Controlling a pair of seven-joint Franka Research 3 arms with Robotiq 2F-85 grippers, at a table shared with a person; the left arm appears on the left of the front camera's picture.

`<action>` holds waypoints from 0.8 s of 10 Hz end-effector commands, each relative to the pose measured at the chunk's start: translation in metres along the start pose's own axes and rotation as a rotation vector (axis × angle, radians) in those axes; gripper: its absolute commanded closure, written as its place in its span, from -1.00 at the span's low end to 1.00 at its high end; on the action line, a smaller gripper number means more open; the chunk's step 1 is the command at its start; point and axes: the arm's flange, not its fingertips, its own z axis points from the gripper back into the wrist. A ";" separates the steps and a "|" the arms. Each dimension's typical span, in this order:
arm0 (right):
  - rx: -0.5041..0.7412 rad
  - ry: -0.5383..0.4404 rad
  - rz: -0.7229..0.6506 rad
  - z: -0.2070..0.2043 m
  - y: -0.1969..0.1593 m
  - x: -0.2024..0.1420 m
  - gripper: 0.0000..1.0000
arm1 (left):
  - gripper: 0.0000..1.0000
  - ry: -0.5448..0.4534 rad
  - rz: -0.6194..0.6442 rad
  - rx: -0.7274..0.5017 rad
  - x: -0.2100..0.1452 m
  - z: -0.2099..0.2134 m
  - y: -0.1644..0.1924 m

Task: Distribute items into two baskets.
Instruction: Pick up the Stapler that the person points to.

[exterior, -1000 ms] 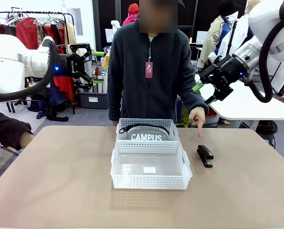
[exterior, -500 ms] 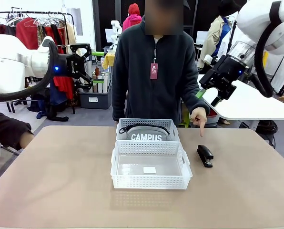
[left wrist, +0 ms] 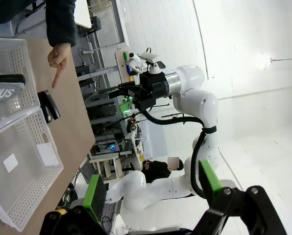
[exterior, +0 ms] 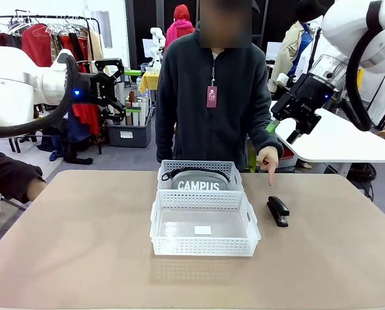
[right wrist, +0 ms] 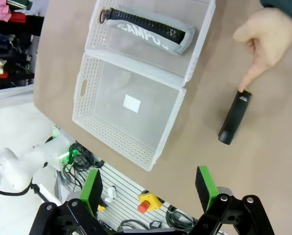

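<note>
Two white lattice baskets stand end to end mid-table. The far basket [exterior: 234, 173] [right wrist: 201, 41] holds the grey "CAMPUS" pouch [exterior: 199, 183] [right wrist: 147, 29]. The near basket [exterior: 204, 245] [right wrist: 114, 131] holds nothing but a white label. A black stapler [exterior: 277, 210] [right wrist: 234, 117] [left wrist: 49, 105] lies on the table right of the baskets. The person's hand [exterior: 268, 158] [right wrist: 262, 36] points a finger down at it. My left gripper [exterior: 131, 90] [left wrist: 151, 191] hangs open, high at the left. High at the right, above and behind the stapler, my right gripper [exterior: 280, 129] [right wrist: 147, 191] is open too.
The person stands at the far edge of the brown table [exterior: 83, 245], behind the baskets. Bare tabletop lies left, right and in front of the baskets. A white table [exterior: 347, 139] stands behind on the right, clothes racks at back left.
My right arm turned and shifted a little. The person shifted slightly to the right. The left arm, baskets and stapler stayed put.
</note>
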 end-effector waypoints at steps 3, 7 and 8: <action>-0.299 -0.055 0.096 -0.030 -0.026 0.005 -1.00 | -1.00 -0.008 0.003 -0.019 -0.002 0.000 -0.002; -0.415 -0.013 0.086 -0.065 -0.059 0.003 -1.00 | -1.00 -0.008 0.003 -0.019 -0.002 0.000 -0.002; -0.443 -0.001 0.084 -0.065 -0.071 0.008 -1.00 | -1.00 -0.008 0.003 -0.019 -0.002 0.000 -0.002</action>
